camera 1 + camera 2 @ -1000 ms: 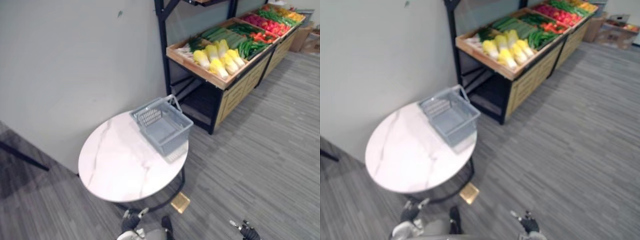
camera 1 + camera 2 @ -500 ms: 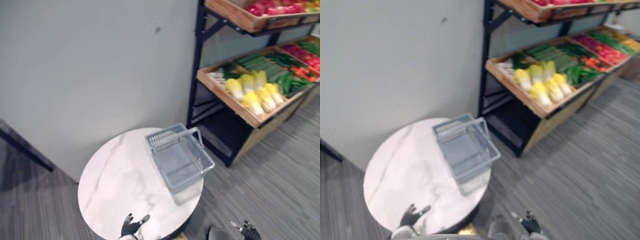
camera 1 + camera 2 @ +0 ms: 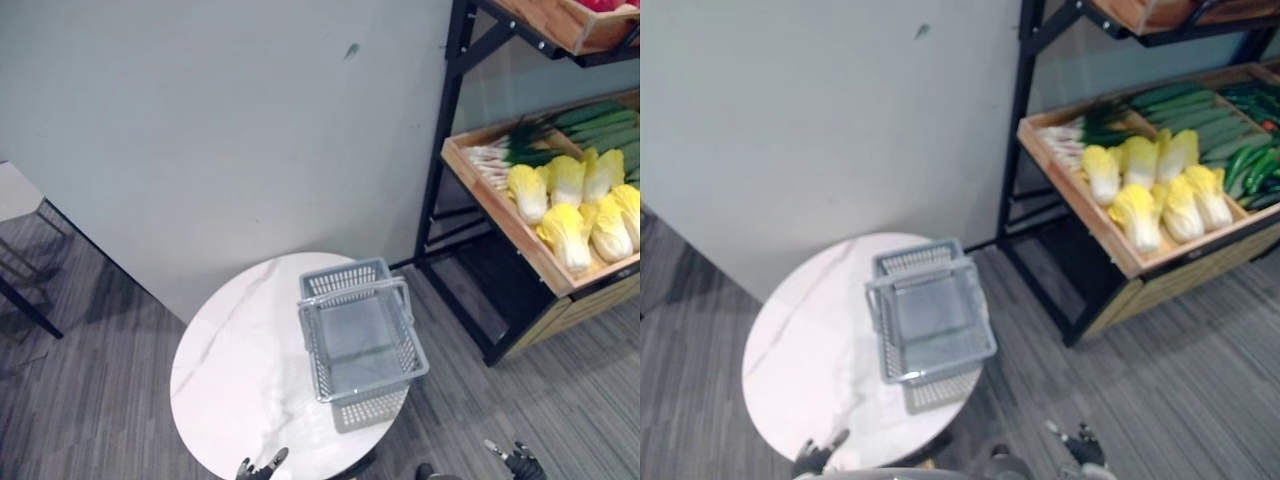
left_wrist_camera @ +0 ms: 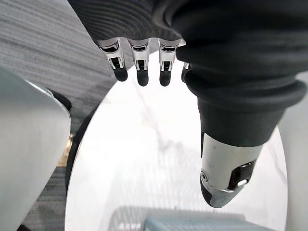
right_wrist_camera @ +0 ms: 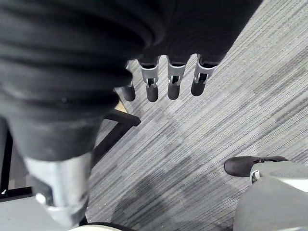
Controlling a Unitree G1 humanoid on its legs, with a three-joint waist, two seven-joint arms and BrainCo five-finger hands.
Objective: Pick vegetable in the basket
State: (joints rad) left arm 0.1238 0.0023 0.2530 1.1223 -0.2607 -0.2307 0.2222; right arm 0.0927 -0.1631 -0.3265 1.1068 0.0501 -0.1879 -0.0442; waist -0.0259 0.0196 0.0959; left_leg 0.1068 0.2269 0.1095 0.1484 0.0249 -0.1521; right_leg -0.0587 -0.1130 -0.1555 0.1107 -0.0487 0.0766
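An empty grey plastic basket [image 3: 375,387] stands on the right part of a round white marble table [image 3: 230,370], its handle folded over the far rim. To the right, a slanted wooden crate [image 3: 500,215] holds yellow-white cabbages [image 3: 565,215] with long green vegetables [image 3: 590,120] behind them. My left hand [image 3: 260,467] hangs low by the table's near edge, fingers [image 4: 139,62] straight, holding nothing. Over the grey floor, my right hand [image 3: 515,460] is low at the right with its fingers [image 5: 173,77] relaxed and empty.
A black metal shelf frame [image 3: 440,150] carries the crate, and an upper crate [image 3: 590,15] hangs over it. A grey wall runs behind the table. A piece of furniture with dark legs [image 3: 20,200] stands at the far left. Grey carpet lies between table and shelf.
The whole picture has shifted, so the camera moved: table and basket now sit central and the shelf lies further right. Both hands stay low at the bottom edge.
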